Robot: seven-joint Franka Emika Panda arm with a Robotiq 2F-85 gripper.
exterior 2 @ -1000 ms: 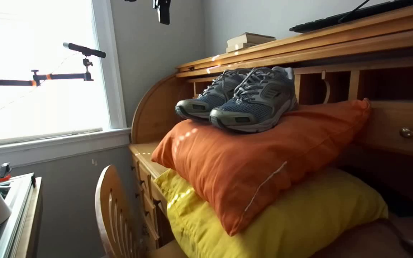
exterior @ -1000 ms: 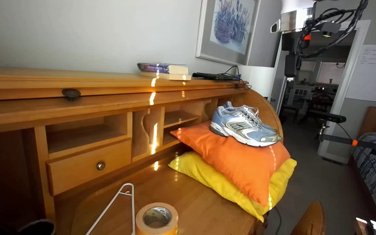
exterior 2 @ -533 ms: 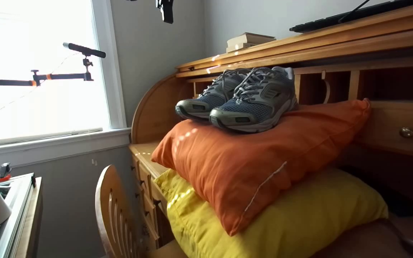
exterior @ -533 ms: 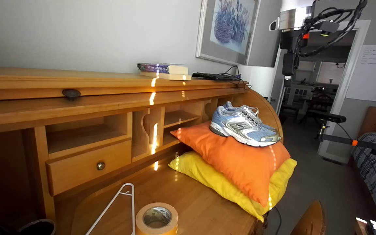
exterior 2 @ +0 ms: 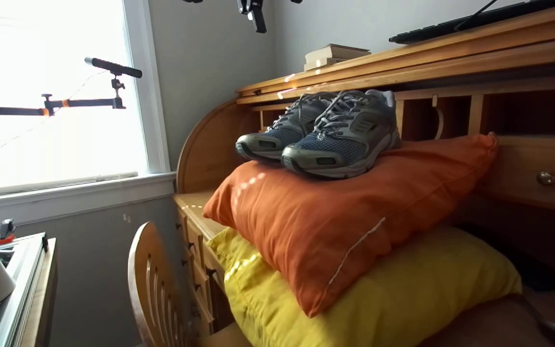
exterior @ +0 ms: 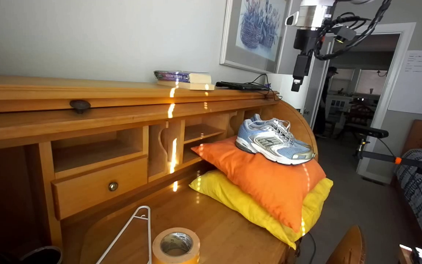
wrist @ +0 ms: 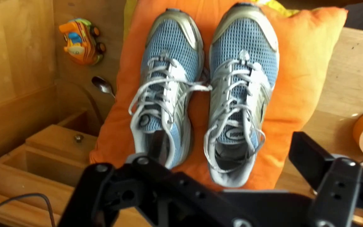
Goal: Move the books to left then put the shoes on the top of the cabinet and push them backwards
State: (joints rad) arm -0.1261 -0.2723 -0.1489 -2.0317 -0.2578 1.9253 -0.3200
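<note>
The grey-and-blue shoes (exterior: 269, 141) stand side by side on an orange pillow, toes away from the cabinet's back. They show also in an exterior view (exterior 2: 340, 140) and the wrist view (wrist: 243, 91). The books (exterior: 178, 76) lie stacked flat on top of the cabinet (exterior: 115, 93); in an exterior view the books (exterior 2: 330, 54) show mostly pale page edges. My gripper (exterior: 296, 85) hangs in the air above the shoes, touching nothing. In the wrist view the gripper (wrist: 228, 140) has its fingers wide apart, with nothing between them.
A black keyboard (exterior: 242, 86) with a cable lies beside the books on the cabinet top. The orange pillow (exterior: 269, 183) rests on a yellow pillow (exterior: 240, 205). A tape roll (exterior: 176, 245), a white hanger (exterior: 141, 216), a toy car (wrist: 80, 41) and a spoon (wrist: 102, 85) lie on the desk.
My gripper has moved toward the cabinet, leftward in an exterior view, and tilted slightly. A person now shows in the doorway. The books and shoes have not moved.
</note>
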